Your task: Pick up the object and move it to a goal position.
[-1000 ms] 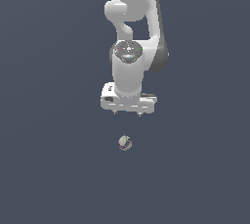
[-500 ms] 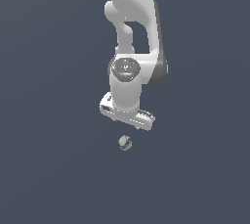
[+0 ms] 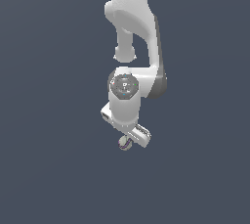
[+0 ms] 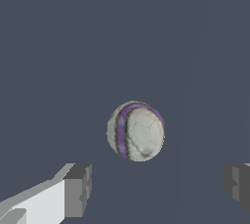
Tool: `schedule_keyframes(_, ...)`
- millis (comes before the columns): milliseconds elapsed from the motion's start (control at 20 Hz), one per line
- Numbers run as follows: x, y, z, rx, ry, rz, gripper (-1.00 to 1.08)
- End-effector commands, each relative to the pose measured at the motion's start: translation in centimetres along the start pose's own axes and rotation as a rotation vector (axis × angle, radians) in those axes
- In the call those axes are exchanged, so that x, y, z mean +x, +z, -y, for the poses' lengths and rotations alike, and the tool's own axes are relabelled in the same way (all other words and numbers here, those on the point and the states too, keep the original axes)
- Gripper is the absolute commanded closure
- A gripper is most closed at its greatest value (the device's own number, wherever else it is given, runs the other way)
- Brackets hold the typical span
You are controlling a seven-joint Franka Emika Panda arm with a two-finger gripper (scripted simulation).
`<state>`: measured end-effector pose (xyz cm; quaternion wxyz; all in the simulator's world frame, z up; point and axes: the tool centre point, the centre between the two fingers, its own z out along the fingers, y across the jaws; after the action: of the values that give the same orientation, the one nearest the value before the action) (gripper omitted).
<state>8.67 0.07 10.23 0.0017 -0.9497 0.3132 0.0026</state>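
progress: you're at the very start of the grab, I'd say. The small whitish-grey ball with the purple stripe (image 4: 136,131) isn't held by anything yet, so pick-up and the whole carry to the goal are both left to do

ball location: it sits on the plain dark blue-grey floor (image 3: 53,169), right at the tip of the white Panda arm's gripper (image 3: 130,141). In the exterior view it peeks out on the exterior view's left of the gripper's lower end, partly tucked behind it

fingers: released. In the wrist view you can see one dark grey finger pad (image 4: 78,189) on one side and the other (image 4: 238,185) well apart on the far side, with bare floor between them and the ball lying beyond the gap, touching neither pad

line-up: from the wrist view the ball looks closer to one pad than the other, so you'll probably want to centre it before you close

height: hard to call from these angles, but my guess is the pads aren't down around the ball yet, so you likely have some descent left

goal: no marker or target shows up in either view, so you can't judge from here where it has to go

writing and brands: nothing readable. There's a round grey cap with tiny coloured specks on the arm's joint (image 3: 124,84), too small to make out, and the ball just has its stripe and darker patches
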Motion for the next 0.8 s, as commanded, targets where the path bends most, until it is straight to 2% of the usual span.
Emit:
schedule_keyframes(0,0.5,0.5,0.3,0.0,0.048,-0.002,-0.92)
schedule_keyframes(350,1.2,1.4,0.7,-0.001,0.122,-0.005,-0.92)
schedule_keyframes(750,1.2,1.9,0.8,-0.001,0.129,-0.005,-0.92)
